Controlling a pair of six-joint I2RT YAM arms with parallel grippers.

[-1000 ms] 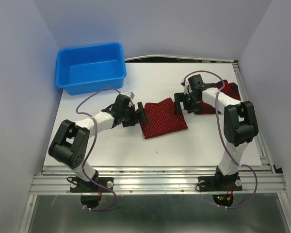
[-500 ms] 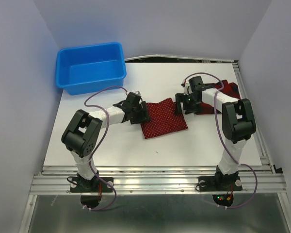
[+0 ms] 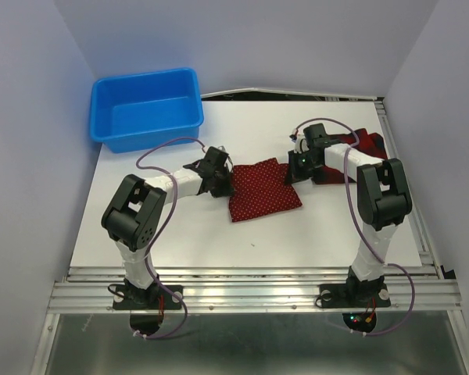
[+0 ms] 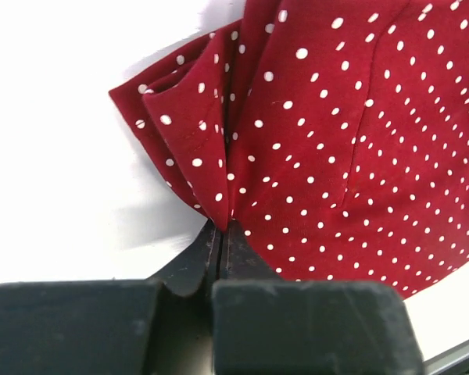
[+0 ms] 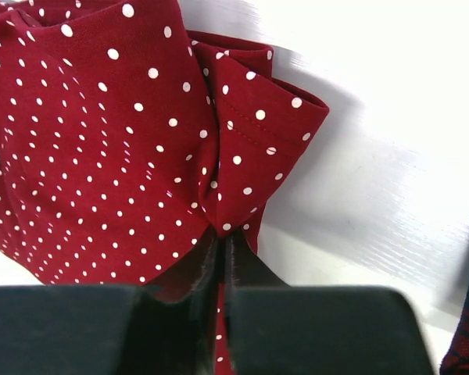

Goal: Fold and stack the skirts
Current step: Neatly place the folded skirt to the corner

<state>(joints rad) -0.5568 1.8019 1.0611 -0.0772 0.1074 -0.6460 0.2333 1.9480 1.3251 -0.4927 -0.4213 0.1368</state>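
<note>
The dark red polka-dot skirt (image 3: 262,190) lies folded flat on the white table (image 3: 219,226) between the two arms. My left gripper (image 3: 223,181) is shut on the middle of its left edge, the cloth (image 4: 336,141) bunching into pleats at my closed jaws. My right gripper (image 3: 291,172) is shut on the middle of the right edge, where the fabric (image 5: 117,141) gathers into a fold. The tartan plaid skirt (image 3: 365,148) lies at the right behind the right arm, mostly hidden by it; a dark edge of that plaid skirt (image 5: 467,344) shows in the right wrist view.
A blue plastic bin (image 3: 147,107) stands at the back left of the table. A metal rail (image 3: 402,176) runs along the right edge. Walls close in on the left, right and back.
Both grippers closed from open onto the polka-dot skirt's left and right edges. The left arm swung in toward the skirt's left edge; the right arm barely moved.
</note>
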